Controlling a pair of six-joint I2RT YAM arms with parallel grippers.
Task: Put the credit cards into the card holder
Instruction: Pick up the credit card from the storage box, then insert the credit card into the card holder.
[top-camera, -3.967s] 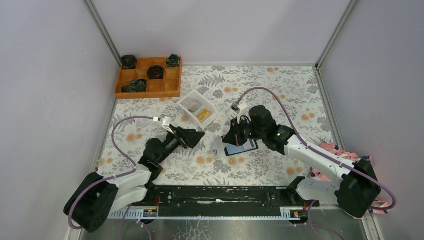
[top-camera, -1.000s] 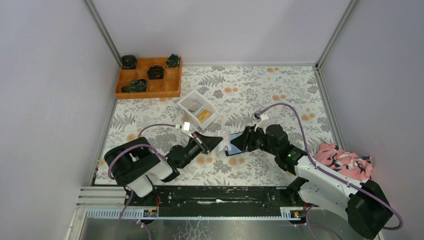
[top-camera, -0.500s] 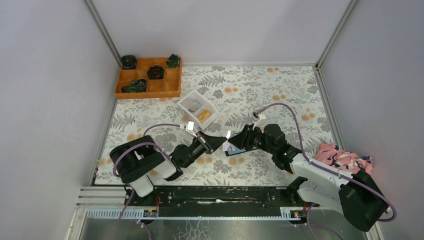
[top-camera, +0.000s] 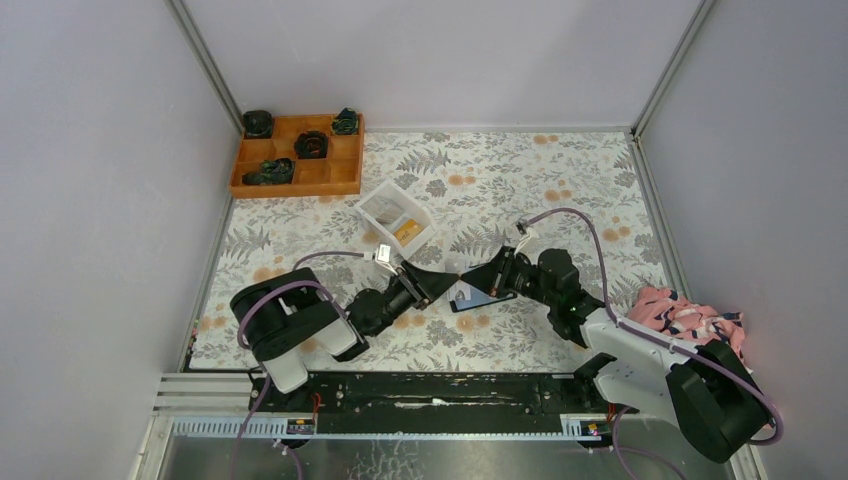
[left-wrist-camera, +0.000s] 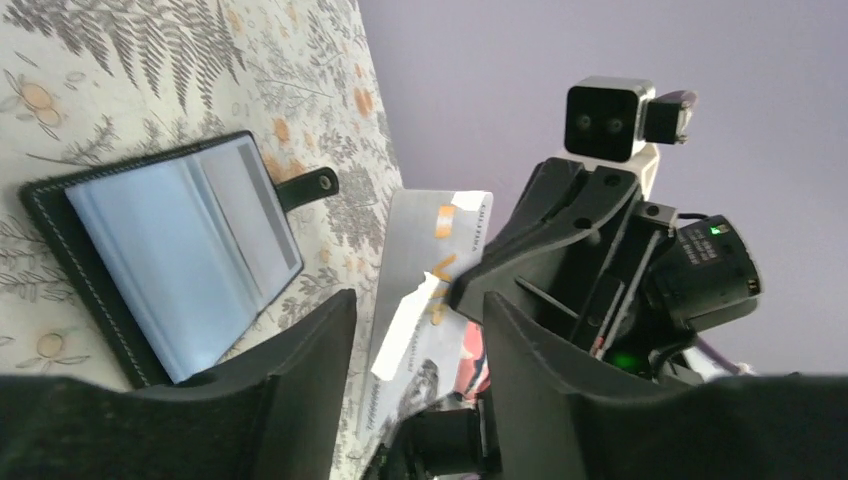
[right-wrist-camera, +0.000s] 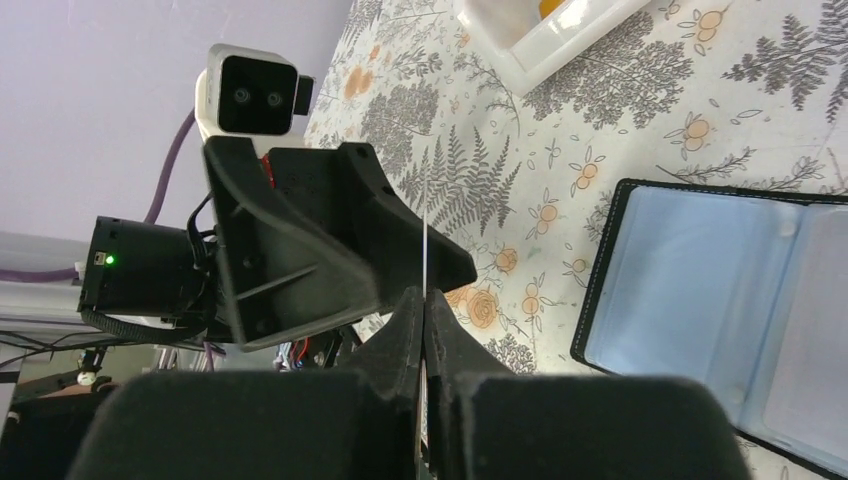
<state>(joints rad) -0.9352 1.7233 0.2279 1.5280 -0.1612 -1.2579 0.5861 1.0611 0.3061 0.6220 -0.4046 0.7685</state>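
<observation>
Grey credit card (left-wrist-camera: 425, 225) pinched in our right end effector (right-wrist-camera: 424, 298), left end effector (left-wrist-camera: 418, 305) open; next we angle it into the card holder (left-wrist-camera: 180, 270)

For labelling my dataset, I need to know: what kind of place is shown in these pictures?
Probably a robotics test cell: plain walls in metal frame posts surround a floral tablecloth, and a left arm and right arm are bolted to a rail.

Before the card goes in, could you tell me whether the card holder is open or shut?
Open: the card holder lies spread flat, its pale inner face turned up.
</observation>
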